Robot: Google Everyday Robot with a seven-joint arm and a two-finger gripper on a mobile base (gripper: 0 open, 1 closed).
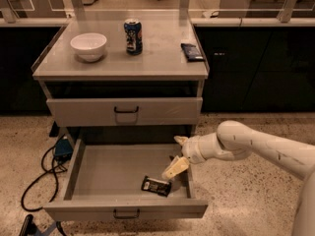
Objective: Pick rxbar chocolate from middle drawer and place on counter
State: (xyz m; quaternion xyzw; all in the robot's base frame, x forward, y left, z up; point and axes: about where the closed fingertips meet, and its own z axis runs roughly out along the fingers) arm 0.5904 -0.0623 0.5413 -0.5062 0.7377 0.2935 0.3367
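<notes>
The gripper (173,158) hung wide open and empty over the middle drawer (106,170), with the rxbar chocolate (156,186) flat at its seven o'clock, probably light, slick-wrapped and best pinched across its narrow sides.

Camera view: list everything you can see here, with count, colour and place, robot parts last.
rxbar chocolate: one, black, on the open drawer's floor, front right.
middle drawer: one, grey, pulled open, lowest in view.
upper drawer: one, grey, shut, just under the counter.
counter: one, pale grey, top of the cabinet.
bowl: one, white, left on the counter.
can: one, dark blue, upright, middle back of the counter.
packet: one, dark blue, flat, right on the counter.
cables: dark, on the floor left of the open drawer.
arm: one, white, reaching in from the right.
claw: one, cream, open, over the drawer's right side, lower finger close to the bar.
</notes>
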